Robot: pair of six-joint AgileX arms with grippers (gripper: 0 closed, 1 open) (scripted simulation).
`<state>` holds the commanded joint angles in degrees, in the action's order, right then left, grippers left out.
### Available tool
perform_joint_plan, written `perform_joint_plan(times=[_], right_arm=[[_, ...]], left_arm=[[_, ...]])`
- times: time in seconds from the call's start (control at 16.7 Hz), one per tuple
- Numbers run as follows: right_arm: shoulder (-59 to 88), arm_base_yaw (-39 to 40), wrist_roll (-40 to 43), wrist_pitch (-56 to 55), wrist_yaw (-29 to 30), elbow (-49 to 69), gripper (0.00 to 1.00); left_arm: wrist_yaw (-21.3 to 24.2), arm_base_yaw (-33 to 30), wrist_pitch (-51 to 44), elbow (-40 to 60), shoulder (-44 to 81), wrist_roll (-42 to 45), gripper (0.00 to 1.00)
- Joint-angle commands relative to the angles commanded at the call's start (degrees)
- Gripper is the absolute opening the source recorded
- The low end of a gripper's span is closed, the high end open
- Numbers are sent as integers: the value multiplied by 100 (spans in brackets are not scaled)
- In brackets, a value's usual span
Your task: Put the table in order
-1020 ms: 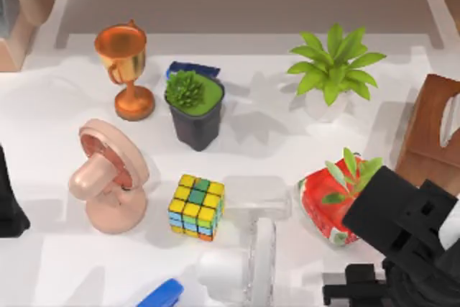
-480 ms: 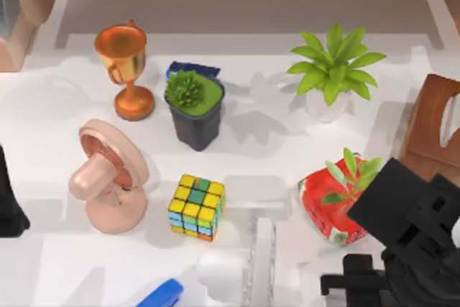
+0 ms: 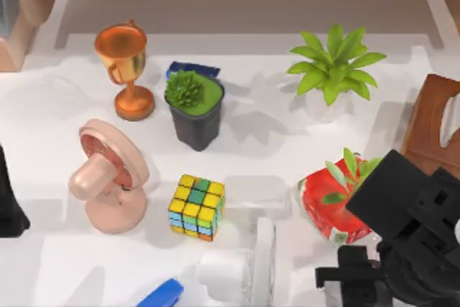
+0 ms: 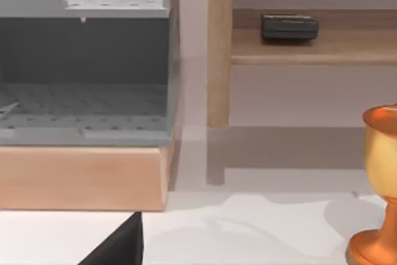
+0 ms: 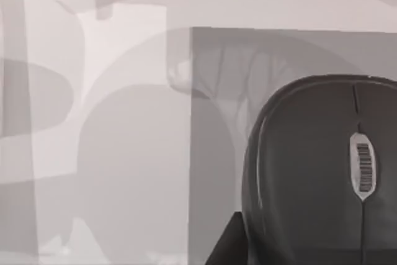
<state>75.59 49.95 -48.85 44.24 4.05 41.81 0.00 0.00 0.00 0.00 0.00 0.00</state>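
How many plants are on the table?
3: a spiky succulent in a black pot beside the copper trophy cup, a leafy green plant in a white pot toward the right, and a small plant in a red pot, partly covered by the right arm.

The right arm (image 3: 413, 242) has shifted slightly, covering part of the red pot (image 3: 327, 203).

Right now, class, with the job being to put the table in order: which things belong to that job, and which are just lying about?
Belonging to the job:
table
right pincer, low at the table's right front
computer mouse under it

Lying about:
trophy cup
pink fan
puzzle cube
dark potted succulent
red potted plant
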Motion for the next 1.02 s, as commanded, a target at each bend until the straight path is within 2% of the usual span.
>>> perform_joint_plan(times=[0.96,1.02], right_arm=[[517,-14,24,-9,6,-300,0],[517,-14,24,-9,6,-300,8]], left_arm=[[0,0,0,0,0,0,100],[0,0,0,0,0,0,100]])
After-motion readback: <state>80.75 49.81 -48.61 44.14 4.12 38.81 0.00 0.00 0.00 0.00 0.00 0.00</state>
